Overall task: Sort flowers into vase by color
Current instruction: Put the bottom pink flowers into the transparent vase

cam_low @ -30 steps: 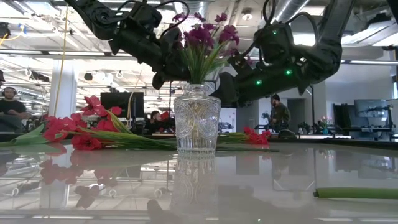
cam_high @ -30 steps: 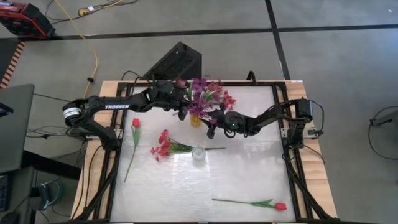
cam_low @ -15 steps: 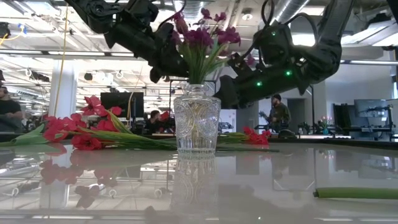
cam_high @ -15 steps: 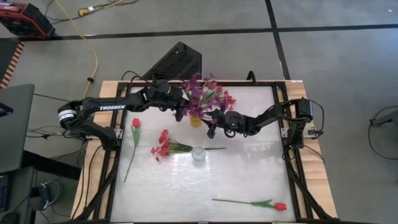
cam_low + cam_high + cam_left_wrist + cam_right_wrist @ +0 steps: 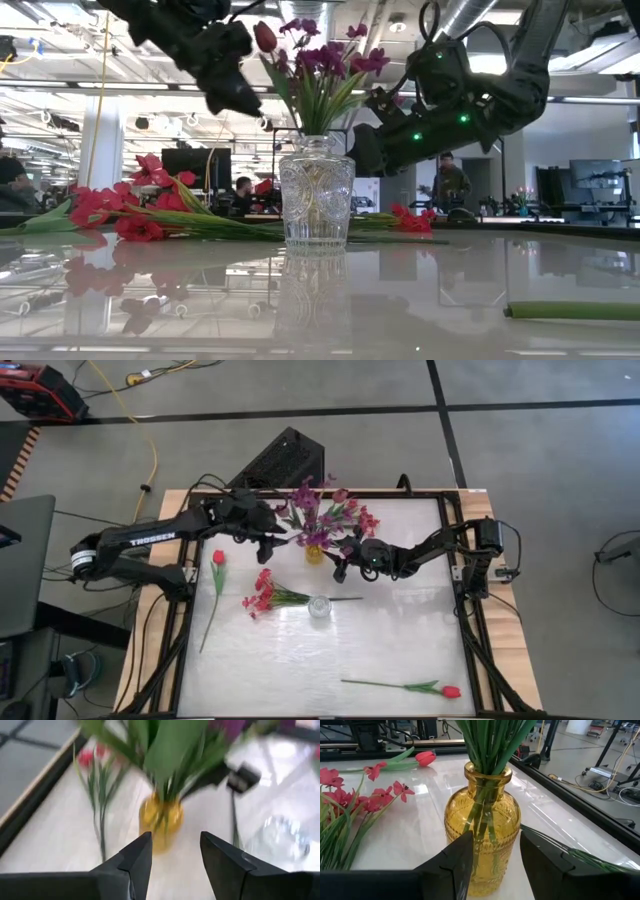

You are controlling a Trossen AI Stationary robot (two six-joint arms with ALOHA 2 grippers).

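A yellow glass vase (image 5: 315,551) stands at the table's far middle with purple flowers (image 5: 322,510) and a dark maroon tulip (image 5: 265,37) in it. My left gripper (image 5: 277,536) is open to its left, with nothing between the fingers (image 5: 142,852). My right gripper (image 5: 340,565) is open close to the vase's right side. A clear vase (image 5: 319,606) stands nearer, and a red-pink spray (image 5: 262,596) lies on the table beside it. One red tulip (image 5: 218,558) lies at the left and another red tulip (image 5: 450,691) at the near right. My right gripper comes level at the yellow vase's lower body (image 5: 490,855) from the table's right, with its open fingers (image 5: 462,857) close by it. I cannot tell whether they touch the glass. My left gripper touches nothing.
In the low view the clear vase (image 5: 316,195) stands in front of the yellow one and hides it. A black box (image 5: 285,458) sits beyond the table's far edge. Bare tabletop (image 5: 400,630) lies toward the near right.
My left gripper has opened and let go of the dark maroon tulip, then drawn back up and toward the table's left edge. The tulip now stands in the yellow vase, leaning left among the purple flowers.
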